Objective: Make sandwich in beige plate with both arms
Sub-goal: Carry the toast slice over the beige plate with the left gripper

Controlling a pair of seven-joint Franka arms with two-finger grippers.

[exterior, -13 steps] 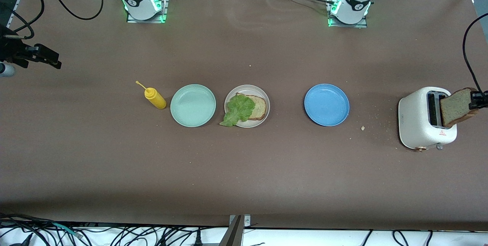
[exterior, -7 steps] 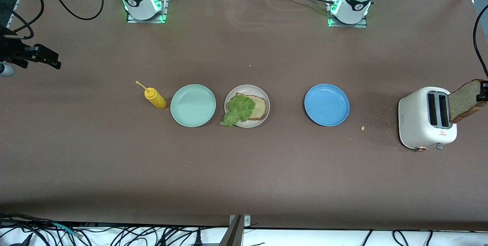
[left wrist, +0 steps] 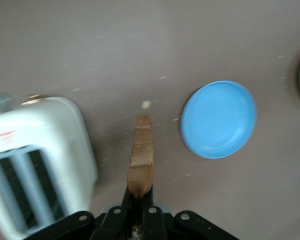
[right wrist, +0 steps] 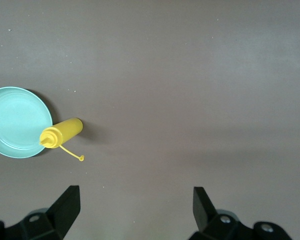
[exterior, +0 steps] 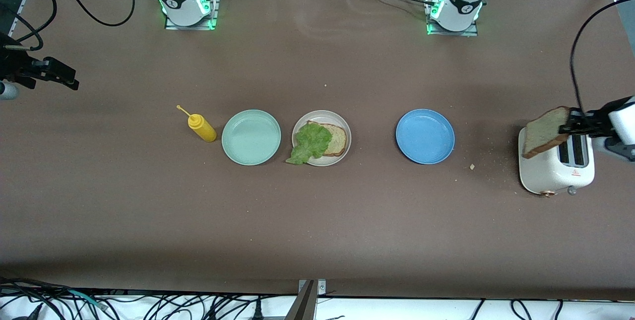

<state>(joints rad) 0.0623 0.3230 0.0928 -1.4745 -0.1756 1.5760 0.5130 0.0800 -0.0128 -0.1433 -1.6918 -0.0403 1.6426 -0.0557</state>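
Observation:
The beige plate [exterior: 347,130] sits mid-table with one brown bread slice [exterior: 337,139] lying in it. A ruffled green lettuce leaf [exterior: 310,143] covers part of that slice and hangs over the rim. My left gripper [exterior: 570,124] is shut on the crust of a second bread slice [exterior: 544,131], holding it in the air over the white toaster [exterior: 554,173]. The left wrist view shows this slice [left wrist: 141,145] edge-on, pinched in the left gripper [left wrist: 139,197]. My right gripper [exterior: 69,82] waits open with nothing in it at the right arm's end of the table, its fingertips [right wrist: 69,202] wide apart.
A blue plate [exterior: 425,136] lies between the beige plate and the toaster. A mint-green plate [exterior: 251,137] and a yellow squeeze bottle [exterior: 202,128] stand beside the beige plate toward the right arm's end. Crumbs [exterior: 472,166] lie near the toaster.
My left gripper has carried the bread slice from past the toaster's outer end back over the toaster, toward the plates. The right gripper has barely moved.

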